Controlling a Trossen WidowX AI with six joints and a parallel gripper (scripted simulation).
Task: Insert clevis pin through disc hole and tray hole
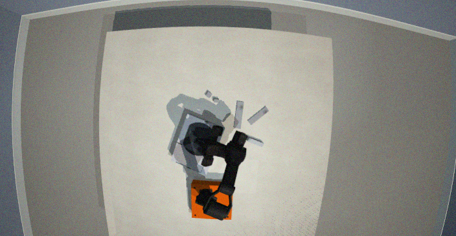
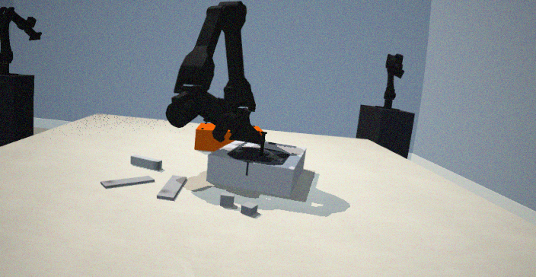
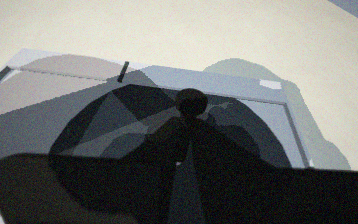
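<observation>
Exterior view: gripper (image 1: pixel 197 138) (image 2: pixel 262 137) (image 3: pixel 185 125) is clamped on the clevis pin (image 2: pixel 263 144) (image 3: pixel 191 102), which stands upright, head up, over the disc (image 2: pixel 244 156) (image 3: pixel 75 132). Disc lies inside the rimmed tray (image 1: pixel 175 135) (image 2: pixel 249 179) (image 3: pixel 165 75), dark in the arm's shadow (can't tell if the pin tip has entered the hole). Two small blocks (image 2: pixel 227 200) (image 2: pixel 249 208) sit near the tray, apart from each other, on the table (image 1: pixel 146 60) (image 2: pixel 133 234) (image 3: pixel 180 30).
</observation>
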